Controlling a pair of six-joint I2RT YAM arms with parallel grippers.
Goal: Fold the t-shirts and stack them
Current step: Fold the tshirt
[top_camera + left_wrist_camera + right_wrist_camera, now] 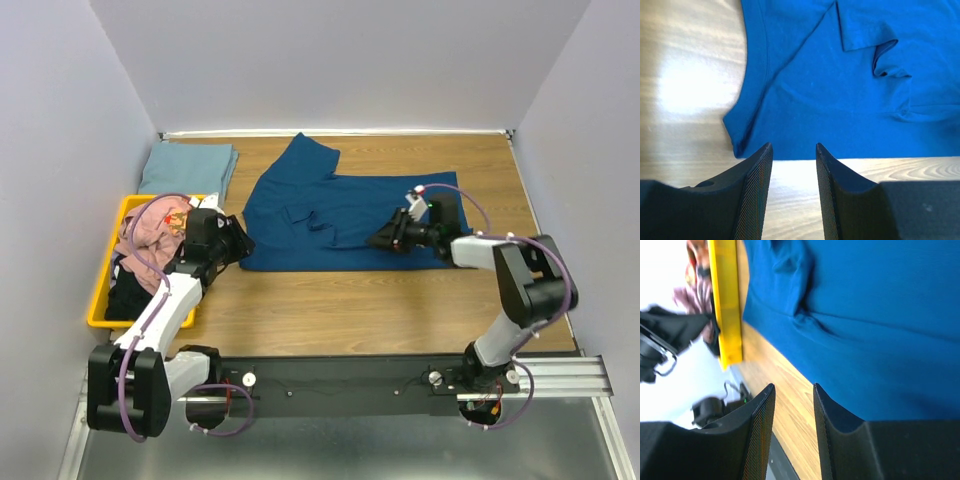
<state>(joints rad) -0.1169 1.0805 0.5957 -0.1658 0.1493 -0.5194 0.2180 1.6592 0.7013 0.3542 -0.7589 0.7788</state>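
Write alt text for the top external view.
A blue t-shirt lies spread on a wooden table, the left gripper at its near left corner and the right gripper over its right half. A folded pale shirt sits back left, behind a yellow bin of clothes.

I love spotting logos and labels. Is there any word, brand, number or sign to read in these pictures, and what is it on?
No text can be read in any view.
The blue t-shirt shows plain cloth, with no print visible.
The folded pale grey-blue t-shirt shows no lettering.
The yellow bin shows no label.
A small white part over the blue t-shirt is too small to read.
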